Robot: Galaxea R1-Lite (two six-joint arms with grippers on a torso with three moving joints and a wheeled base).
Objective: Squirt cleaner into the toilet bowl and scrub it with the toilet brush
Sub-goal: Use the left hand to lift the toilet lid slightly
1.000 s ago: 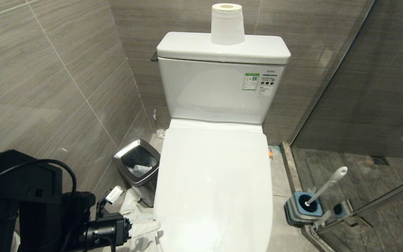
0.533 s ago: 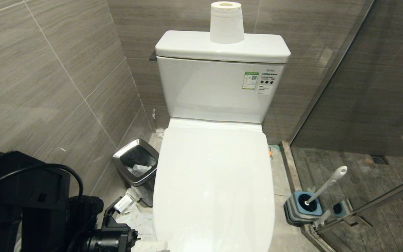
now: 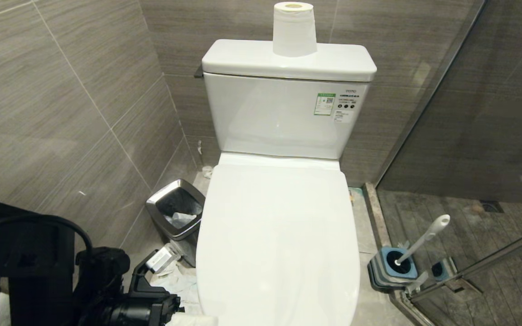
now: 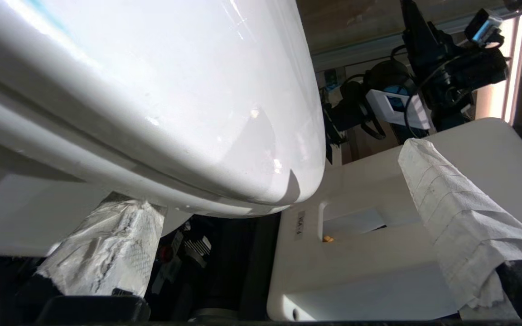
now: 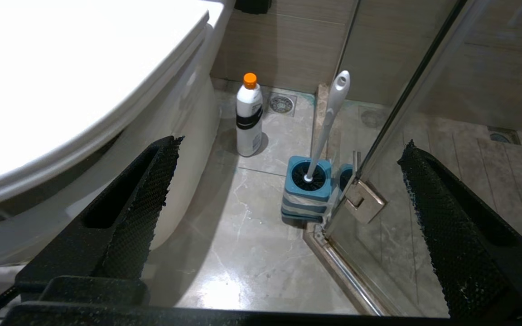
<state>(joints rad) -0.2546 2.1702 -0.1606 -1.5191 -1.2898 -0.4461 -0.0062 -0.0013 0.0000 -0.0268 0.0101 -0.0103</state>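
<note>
One toilet (image 3: 279, 235) is standing in the middle of the scene with its lid (image 3: 278, 244) raised slightly but still over the bowl, so the bowl itself is hidden. One roll of toilet paper (image 3: 294, 29) is sitting upright on the tank (image 3: 283, 113) at the far end. One small chrome-rimmed bin (image 3: 177, 215) is standing on the floor just left of the toilet, with crumpled paper (image 3: 177, 280) lying near it. One toilet brush (image 3: 419, 240) is leaning in its one blue holder (image 3: 392, 269) on the floor to the right of the toilet, just beside the glass shower door (image 3: 469, 136). One white bottle (image 5: 248, 115) with an orange cap is standing on the floor farther back, between the toilet base and the brush holder; it is showing only in the right wrist view.

Two grippers are showing. The left gripper (image 4: 288, 271) is hanging low at the near left corner of the toilet, its fingers (image 4: 451, 213) wrapped in white paper and spread wide, holding nothing. One wrapped finger is sitting under the near edge of the lid, but whether it is touching cannot be told. The right gripper (image 5: 288, 158) is hovering near the right side of the toilet, looking down at the floor and the brush, with its black textured fingers (image 5: 147, 181) standing wide apart and gripping nothing.
</note>
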